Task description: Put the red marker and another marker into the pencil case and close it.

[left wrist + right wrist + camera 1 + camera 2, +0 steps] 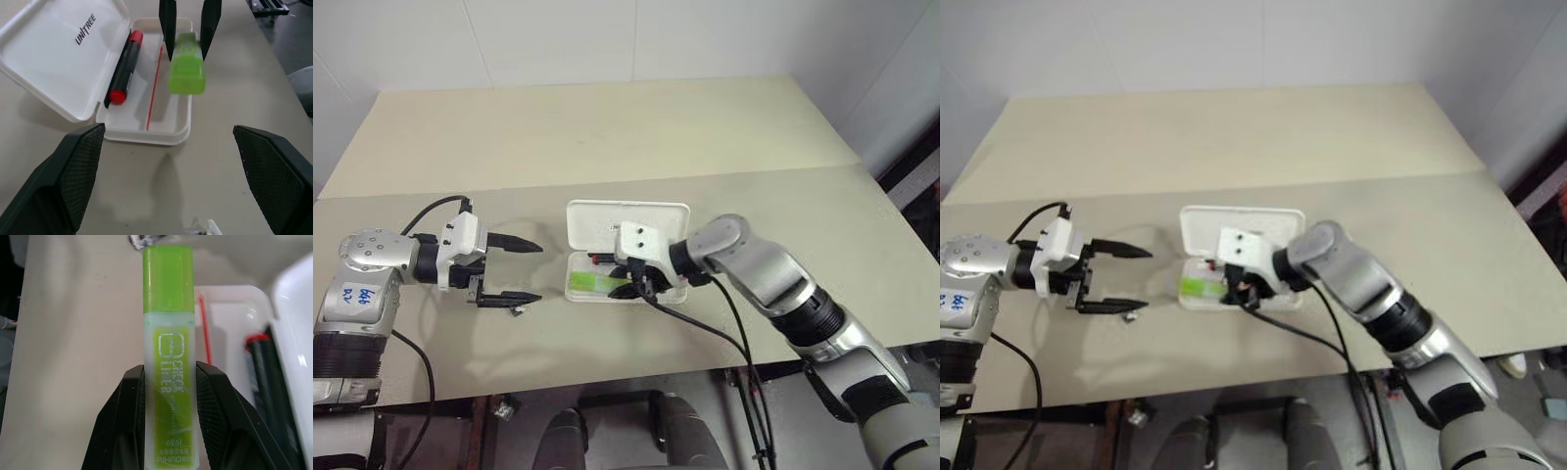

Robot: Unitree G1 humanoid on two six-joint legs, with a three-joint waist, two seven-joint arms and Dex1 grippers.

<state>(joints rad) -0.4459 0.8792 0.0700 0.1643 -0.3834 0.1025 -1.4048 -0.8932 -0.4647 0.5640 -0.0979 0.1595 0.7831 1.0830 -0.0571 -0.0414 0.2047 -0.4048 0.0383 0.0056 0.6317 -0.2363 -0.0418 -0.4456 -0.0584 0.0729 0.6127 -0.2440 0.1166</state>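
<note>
The white pencil case (146, 132) lies open on the table, its lid (626, 223) with "UNITREE" lettering folded back. The red marker (124, 68), black-barrelled with red ends, lies inside the tray along the hinge side. My right gripper (636, 287) is shut on another marker, a light green highlighter (168, 357), and holds it lengthwise over the tray's front half (186, 68); whether it touches the tray floor I cannot tell. My left gripper (514, 271) is open and empty, a short way left of the case, pointing at it.
A small metallic scrap (519, 310) lies on the table by the left gripper's lower finger. A seam (754, 174) crosses the beige tabletop behind the case. The front table edge (607, 377) is close below the case.
</note>
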